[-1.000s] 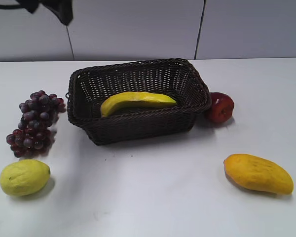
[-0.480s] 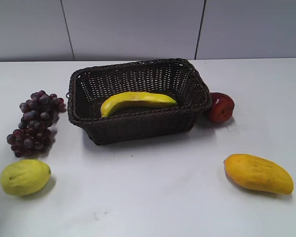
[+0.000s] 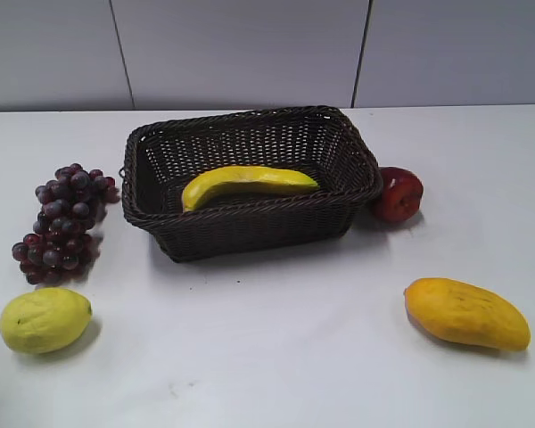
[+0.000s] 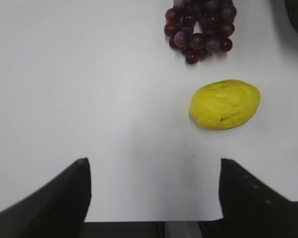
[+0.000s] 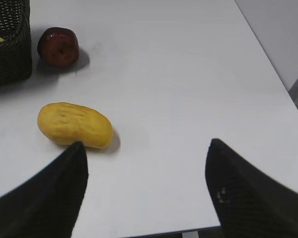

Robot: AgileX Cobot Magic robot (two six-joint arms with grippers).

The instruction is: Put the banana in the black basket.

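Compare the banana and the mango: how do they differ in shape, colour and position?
The banana is long, curved and bright yellow; the mango is stubbier, straighter and orange-yellow. The banana lies inside the black basket; the mango lies on the bare table. Neither is held.

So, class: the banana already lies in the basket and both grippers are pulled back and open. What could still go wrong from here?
1. The banana lies low in the basket, below the rim; only a hard knock might tip it out.
2. The apple sits right against the basket's right end, so nudging the basket could roll it.
3. The left gripper hangs near the lemon; a careless sweep could push it.
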